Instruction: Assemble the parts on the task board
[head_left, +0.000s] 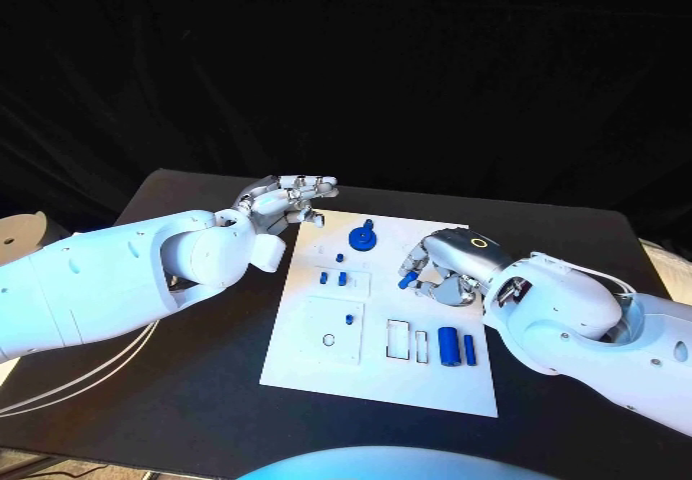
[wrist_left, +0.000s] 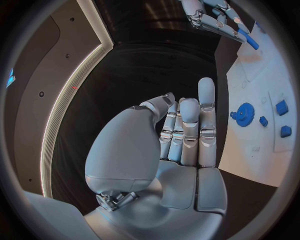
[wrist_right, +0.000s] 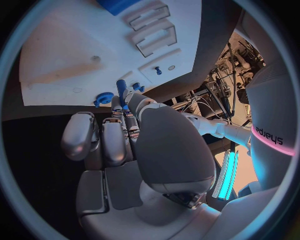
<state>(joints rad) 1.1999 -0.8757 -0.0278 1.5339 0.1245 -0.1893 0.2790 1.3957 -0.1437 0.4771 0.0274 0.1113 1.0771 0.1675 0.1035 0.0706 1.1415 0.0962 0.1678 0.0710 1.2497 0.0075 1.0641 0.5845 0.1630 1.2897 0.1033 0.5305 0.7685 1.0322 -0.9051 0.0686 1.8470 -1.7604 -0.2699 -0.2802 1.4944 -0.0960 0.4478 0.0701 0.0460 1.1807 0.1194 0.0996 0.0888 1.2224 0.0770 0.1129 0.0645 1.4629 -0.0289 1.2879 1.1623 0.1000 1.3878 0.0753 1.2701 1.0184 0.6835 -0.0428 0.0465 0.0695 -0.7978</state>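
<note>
Pinching a small blue peg (head_left: 413, 272) between its fingertips, the right hand (head_left: 444, 265) is held over the task board (head_left: 378, 375), with the blue gear (head_left: 362, 238) just beyond it. The left hand (head_left: 284, 200) is held released, fingers apart and nothing grasped, beside the board's far corner.

One task board (head_left: 378, 375), two hands (head_left: 296, 195)
</note>
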